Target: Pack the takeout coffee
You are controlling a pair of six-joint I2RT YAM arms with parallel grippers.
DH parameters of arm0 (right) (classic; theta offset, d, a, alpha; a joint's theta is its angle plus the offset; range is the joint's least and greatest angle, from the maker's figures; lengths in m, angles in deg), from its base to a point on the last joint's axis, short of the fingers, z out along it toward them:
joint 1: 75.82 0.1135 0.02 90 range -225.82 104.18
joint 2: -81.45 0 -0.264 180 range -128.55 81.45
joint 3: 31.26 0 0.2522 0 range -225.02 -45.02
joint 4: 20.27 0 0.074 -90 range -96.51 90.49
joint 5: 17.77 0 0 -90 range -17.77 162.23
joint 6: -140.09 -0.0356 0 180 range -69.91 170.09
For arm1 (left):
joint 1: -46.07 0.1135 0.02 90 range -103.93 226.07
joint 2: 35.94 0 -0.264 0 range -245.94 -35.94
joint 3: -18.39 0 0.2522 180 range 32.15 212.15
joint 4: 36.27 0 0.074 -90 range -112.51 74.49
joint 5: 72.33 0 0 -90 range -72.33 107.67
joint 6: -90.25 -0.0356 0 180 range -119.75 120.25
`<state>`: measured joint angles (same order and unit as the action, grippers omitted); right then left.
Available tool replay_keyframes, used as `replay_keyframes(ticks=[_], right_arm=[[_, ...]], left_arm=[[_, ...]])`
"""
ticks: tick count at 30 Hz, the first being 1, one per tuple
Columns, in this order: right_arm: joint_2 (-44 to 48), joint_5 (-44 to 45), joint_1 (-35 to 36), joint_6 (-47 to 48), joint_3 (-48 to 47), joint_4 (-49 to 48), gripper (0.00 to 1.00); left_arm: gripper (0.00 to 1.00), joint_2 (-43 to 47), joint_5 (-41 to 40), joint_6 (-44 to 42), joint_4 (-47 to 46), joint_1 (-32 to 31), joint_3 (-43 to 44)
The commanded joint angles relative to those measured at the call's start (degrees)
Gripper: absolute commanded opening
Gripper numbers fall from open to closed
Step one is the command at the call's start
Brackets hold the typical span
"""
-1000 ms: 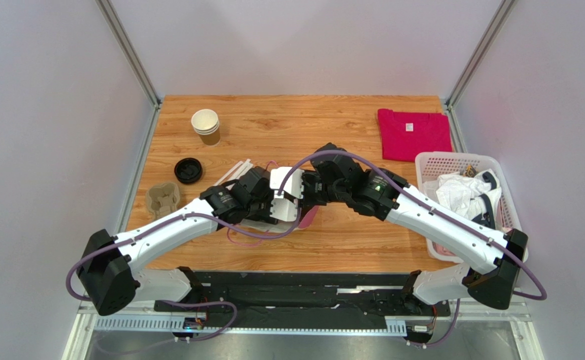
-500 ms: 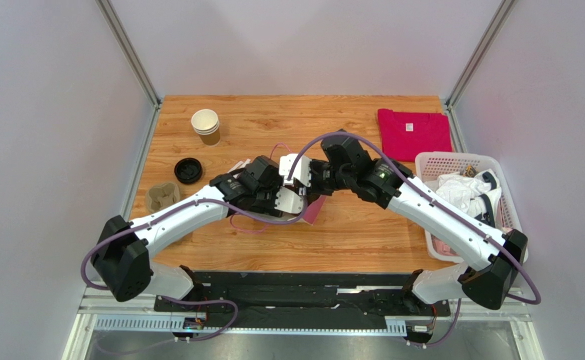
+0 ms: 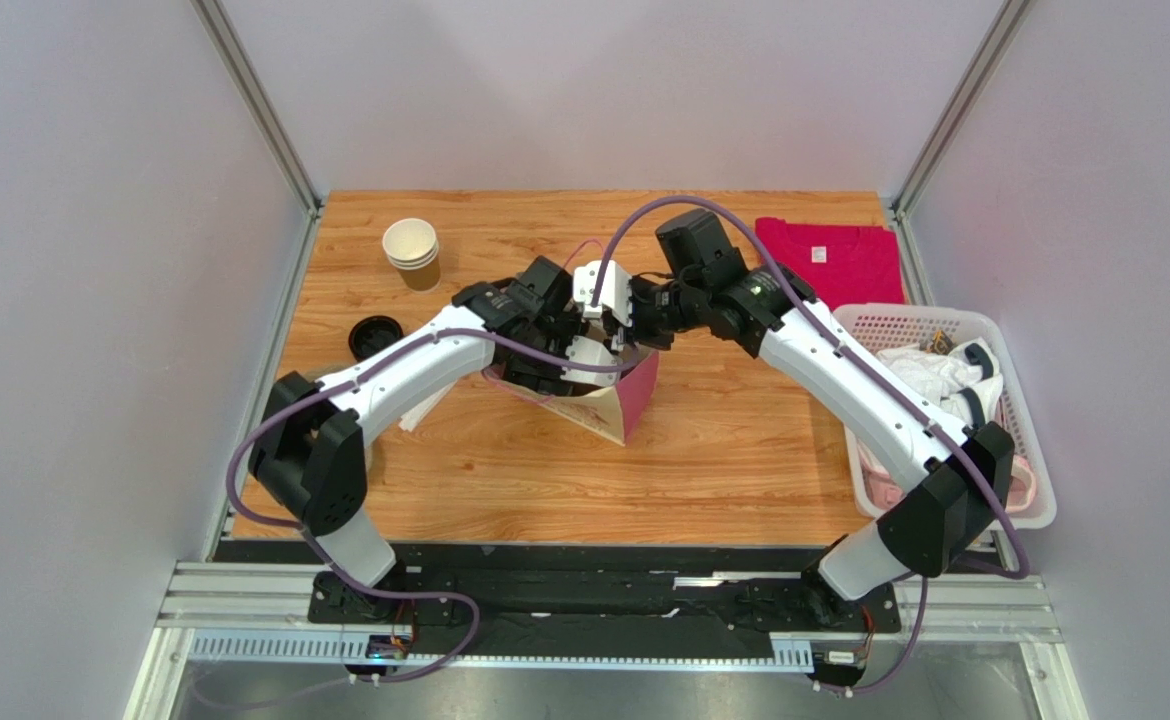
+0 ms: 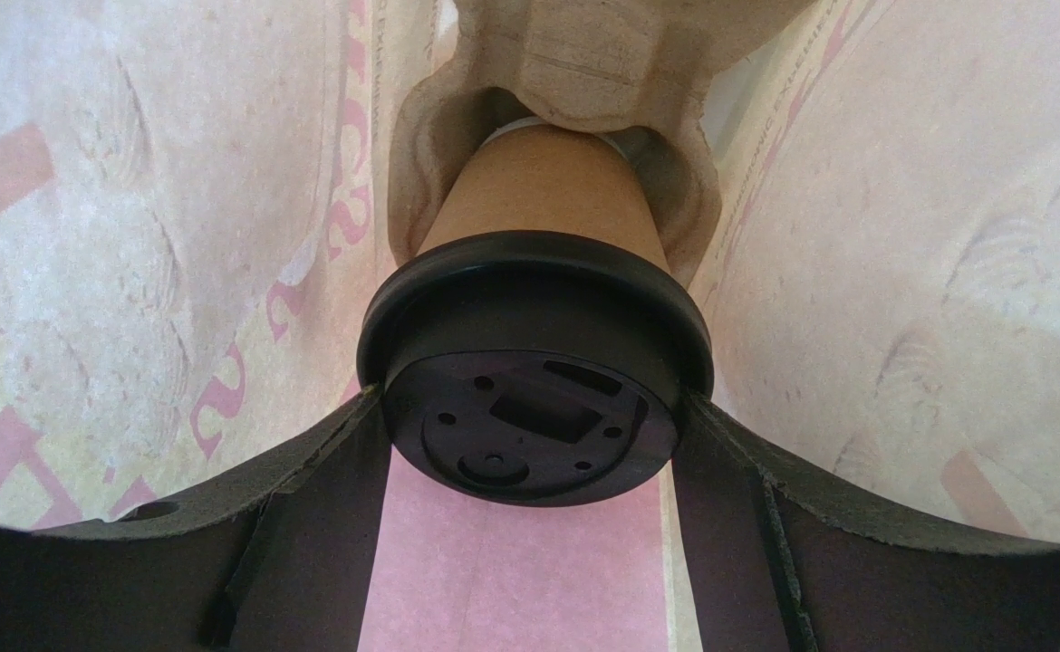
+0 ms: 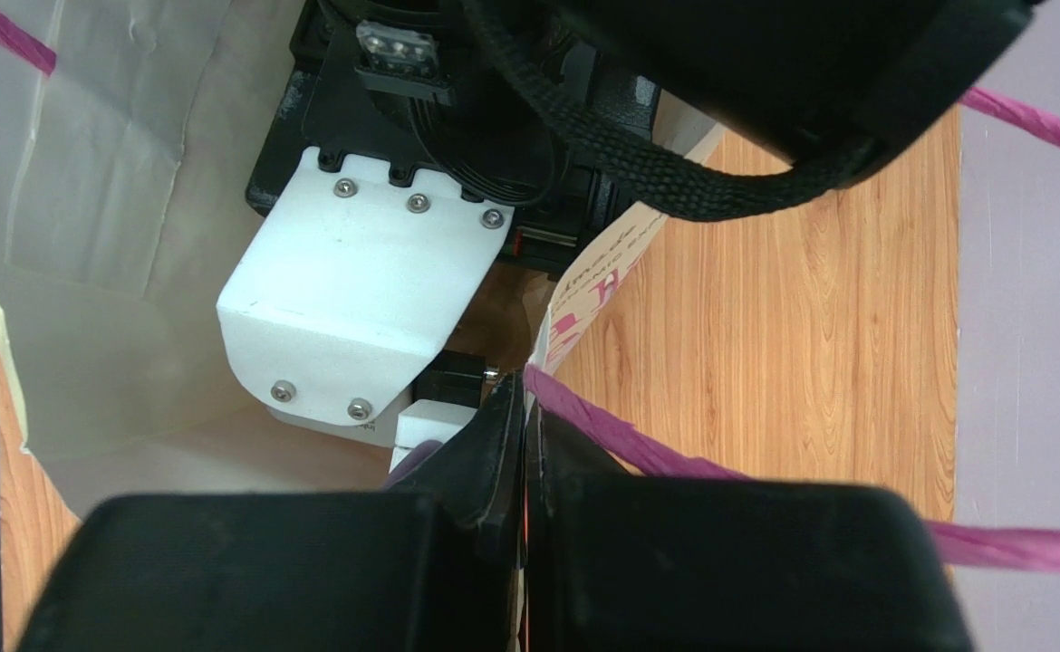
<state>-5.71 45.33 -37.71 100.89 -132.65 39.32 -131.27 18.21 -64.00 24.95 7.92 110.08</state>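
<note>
The left gripper [image 4: 533,402] has its jaws wide, squeezing the coffee cup [image 4: 538,190] by its black lid [image 4: 536,319] inside the paper bag [image 5: 114,177]. The right gripper [image 5: 522,414] pinches the bag's edge.

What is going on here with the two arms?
The left gripper reaches into the paper bag, its fingers gripping the lidded coffee cup, which sits in a pulp carrier. The right gripper is shut on the bag's rim and holds it open. Nearby, spare cups and a loose lid lie on the table.

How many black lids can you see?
2. One lid lies loose on the table's left; the other caps the cup in the left gripper, inside the bag. More may be hidden.
</note>
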Motion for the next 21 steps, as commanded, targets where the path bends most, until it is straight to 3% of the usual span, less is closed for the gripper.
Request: replay_keyframes(ticks=[1,8,14,21], right_arm=[[-2.0,-9.4,-0.7,2.7,-3.9,2.8,0.0],[-5.7,-9.1,-3.6,2.5,-6.8,3.2,0.0],[-8.7,-2.1,-5.0,-4.6,-10.3,2.8,0.0],[-8.0,-1.8,-6.3,-5.2,-8.8,1.6,0.0]], left_arm=[[0.01,-5.3,4.0,-2.4,7.5,1.1,4.2],[0.0,-11.1,2.1,-2.8,7.6,1.1,6.9],[0.0,-14.1,1.7,-3.0,7.2,1.7,7.1],[0.0,-17.1,2.2,-3.7,8.1,2.3,7.5]])
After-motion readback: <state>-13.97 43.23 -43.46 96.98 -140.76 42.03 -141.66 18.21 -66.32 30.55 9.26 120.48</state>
